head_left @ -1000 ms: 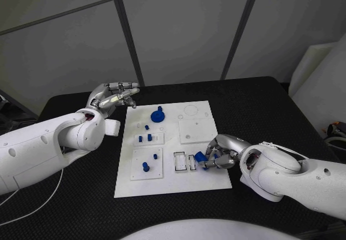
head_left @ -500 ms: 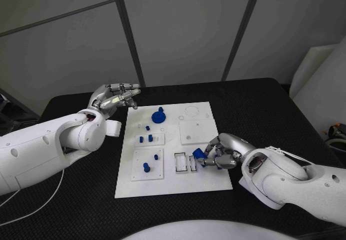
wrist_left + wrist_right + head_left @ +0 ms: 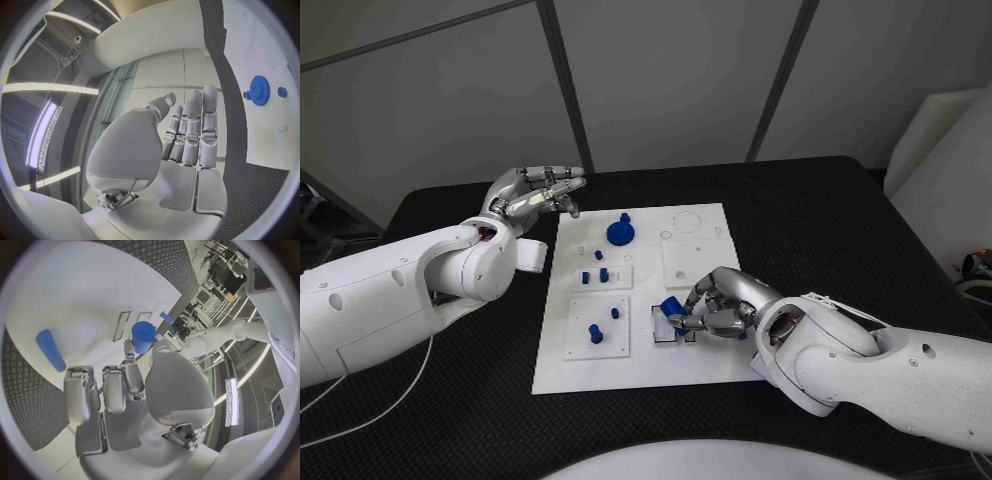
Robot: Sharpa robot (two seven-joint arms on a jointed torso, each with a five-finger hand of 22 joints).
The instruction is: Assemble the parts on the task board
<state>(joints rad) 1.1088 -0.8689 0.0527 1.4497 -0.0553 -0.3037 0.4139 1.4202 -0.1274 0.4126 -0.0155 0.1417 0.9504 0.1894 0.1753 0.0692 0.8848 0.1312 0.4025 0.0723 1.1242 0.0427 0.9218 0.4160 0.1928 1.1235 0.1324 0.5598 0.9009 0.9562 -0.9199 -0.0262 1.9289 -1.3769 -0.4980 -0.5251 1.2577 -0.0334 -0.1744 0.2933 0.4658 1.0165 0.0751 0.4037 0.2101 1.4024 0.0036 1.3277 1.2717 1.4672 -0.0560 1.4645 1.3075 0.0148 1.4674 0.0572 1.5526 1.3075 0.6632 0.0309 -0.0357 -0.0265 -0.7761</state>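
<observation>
The white task board (image 3: 689, 372) lies in the middle of the black table. My right hand (image 3: 715, 306) hovers over its near right part and pinches a blue cylindrical part (image 3: 672, 306) (image 3: 143, 336) between thumb and finger, just above two narrow rectangular slots (image 3: 666, 327) (image 3: 121, 325). Beside that hand a blue oblong part (image 3: 50, 350) lies flat on the board. A blue gear (image 3: 619, 232) (image 3: 258, 90) stands at the far end, with small blue pegs (image 3: 593, 273) and two more (image 3: 603, 331) set in square plates. My left hand (image 3: 538, 190) (image 3: 187, 135) is raised off the board's far left corner, fingers straight, holding nothing.
The black table (image 3: 848, 220) has bare room to the right of and beyond the board. A white panel (image 3: 942, 140) leans at the right edge. My left forearm (image 3: 401, 295) crosses the table's left side, and a thin white cable (image 3: 380, 410) lies there.
My right hand has carried the blue part leftward a short way to above the slots. The left hand has stayed where it was.
</observation>
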